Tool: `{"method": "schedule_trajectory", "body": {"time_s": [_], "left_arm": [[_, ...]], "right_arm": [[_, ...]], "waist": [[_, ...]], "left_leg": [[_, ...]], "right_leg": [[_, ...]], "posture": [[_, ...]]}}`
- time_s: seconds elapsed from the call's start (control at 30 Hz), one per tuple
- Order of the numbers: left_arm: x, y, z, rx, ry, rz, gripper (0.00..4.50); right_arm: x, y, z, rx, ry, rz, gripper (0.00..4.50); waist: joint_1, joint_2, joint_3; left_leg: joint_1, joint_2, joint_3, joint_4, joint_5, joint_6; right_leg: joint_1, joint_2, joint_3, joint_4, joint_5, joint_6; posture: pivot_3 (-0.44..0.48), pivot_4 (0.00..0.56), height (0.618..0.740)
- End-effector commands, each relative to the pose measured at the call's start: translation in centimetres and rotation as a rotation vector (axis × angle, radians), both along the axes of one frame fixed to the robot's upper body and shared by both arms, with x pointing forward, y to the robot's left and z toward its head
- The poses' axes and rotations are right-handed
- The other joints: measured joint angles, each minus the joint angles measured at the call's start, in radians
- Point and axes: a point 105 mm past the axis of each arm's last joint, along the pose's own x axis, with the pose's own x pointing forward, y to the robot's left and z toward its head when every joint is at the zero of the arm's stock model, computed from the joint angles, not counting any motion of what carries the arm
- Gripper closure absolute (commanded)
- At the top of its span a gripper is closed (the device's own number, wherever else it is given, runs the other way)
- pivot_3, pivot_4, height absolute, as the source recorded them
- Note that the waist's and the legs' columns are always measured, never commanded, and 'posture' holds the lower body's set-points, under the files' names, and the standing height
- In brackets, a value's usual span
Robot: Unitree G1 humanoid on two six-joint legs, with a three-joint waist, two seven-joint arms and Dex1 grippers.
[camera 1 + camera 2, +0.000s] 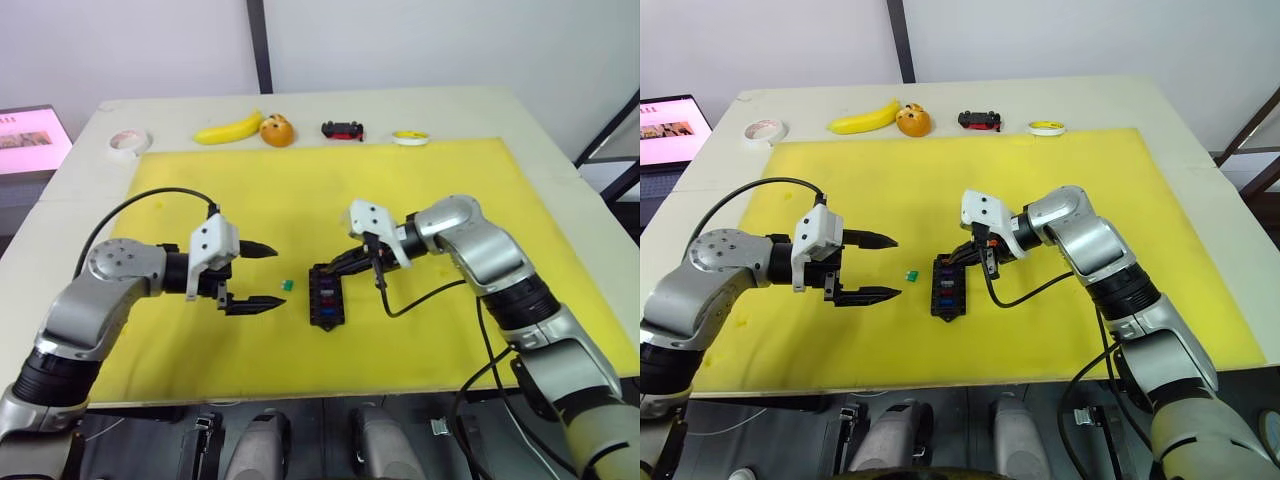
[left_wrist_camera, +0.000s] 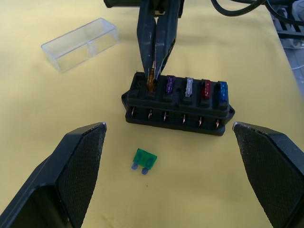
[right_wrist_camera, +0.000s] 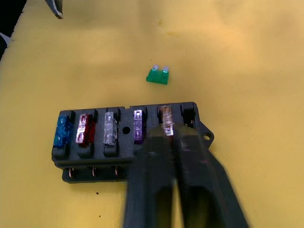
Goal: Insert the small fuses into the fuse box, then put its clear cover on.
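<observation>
The fuse box (image 1: 327, 296) sits near the middle of the yellow mat (image 1: 480, 200), a small black block lying with its length running near-to-far, with a little tab at each end and a row of copper pins showing along its side. Five fuses stand in one row of its slots: a blue fuse (image 2: 222, 91), a red fuse (image 2: 206, 89), a pale clear fuse (image 2: 189, 87), a purple fuse (image 2: 170, 85) and an amber fuse (image 2: 152, 80), with one slot at the end beside the amber one still empty. The right gripper (image 1: 352, 262) is down over the far end of the box, its two black fingers (image 2: 154, 38) pressed together and pinching the top of the amber fuse, which sits in its slot. The green fuse (image 1: 287, 285) lies flat on the mat just left of the box, its two small metal legs showing. The left gripper (image 1: 263, 277) hovers a little further left, level with the green fuse, its fingers spread wide apart and holding nothing. The clear cover (image 2: 80, 43), a shallow transparent tray about as long as the box, lies open side down on the mat on the right side of the box, apart from it.
</observation>
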Motion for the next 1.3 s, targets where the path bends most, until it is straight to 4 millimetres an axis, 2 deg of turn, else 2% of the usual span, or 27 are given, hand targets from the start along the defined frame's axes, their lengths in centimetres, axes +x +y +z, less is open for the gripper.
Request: {"method": "schedule_trajectory", "body": {"time_s": [0.03, 0.4, 0.9, 1.3], "left_arm": [[0.0, 0.0, 0.7, -0.003, -0.04, -0.006, 0.0], [-0.1, -0.1, 0.7, -0.003, -0.041, -0.009, 0.0], [-0.1, 0.0, 0.7, -0.003, -0.041, -0.01, 0.0], [-0.1, -0.1, 0.7, -0.005, -0.037, -0.011, 0.0]], "right_arm": [[-0.3, 0.8, 1.8, 0.031, -0.041, 0.033, 4.49], [-0.5, 0.7, 3.3, 0.102, -0.026, 0.008, 4.49], [-0.7, 0.4, 1.8, 0.075, -0.022, -0.01, 4.49], [-0.9, 0.4, 1.6, 0.071, -0.026, -0.006, 4.49]], "waist": [[0.0, 0.0, 0.0], [0.0, 0.0, 0.0], [0.0, 0.0, 0.0], [0.0, 0.0, 0.0]], "left_leg": [[0.0, 0.0, 0.0, 0.0, 0.0, 0.0], [0.0, 0.0, 0.0, 0.0, 0.0, 0.0], [0.0, 0.0, 0.0, 0.0, 0.0, 0.0], [0.0, 0.0, 0.0, 0.0, 0.0, 0.0]], "right_leg": [[0.0, 0.0, 0.0, 0.0, 0.0, 0.0], [0.0, 0.0, 0.0, 0.0, 0.0, 0.0], [0.0, 0.0, 0.0, 0.0, 0.0, 0.0], [0.0, 0.0, 0.0, 0.0, 0.0, 0.0]], "posture": [[0.0, 0.15, 0.74], [0.0, 0.15, 0.74], [0.0, 0.15, 0.74], [0.0, 0.15, 0.74]]}}
